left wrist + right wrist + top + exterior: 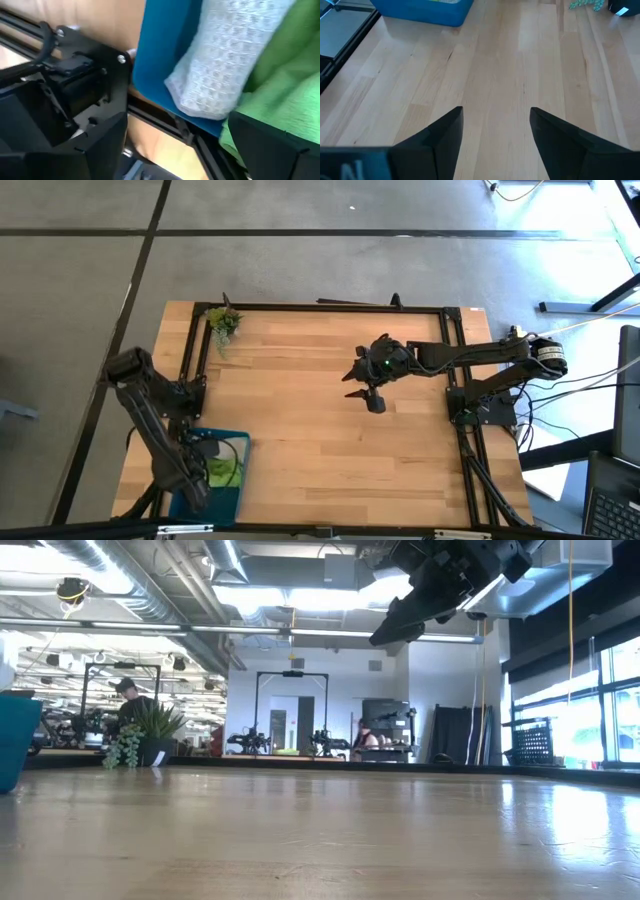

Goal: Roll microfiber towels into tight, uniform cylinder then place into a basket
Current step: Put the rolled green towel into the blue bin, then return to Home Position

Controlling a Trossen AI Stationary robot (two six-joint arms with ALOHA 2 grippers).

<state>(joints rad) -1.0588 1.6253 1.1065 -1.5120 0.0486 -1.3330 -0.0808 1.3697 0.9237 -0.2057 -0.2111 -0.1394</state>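
Both towels, grey and green, are seen lodged in the basket beneath the left gripper, parted, holding nothing; right gripper is parked open, empty, well apart.

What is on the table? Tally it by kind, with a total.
Towels: 2, grey towel and green towel, both in the basket
Baskets: 1, basket, by the left pincer
Plants: 1, plant, at the far left corner
Total: 4
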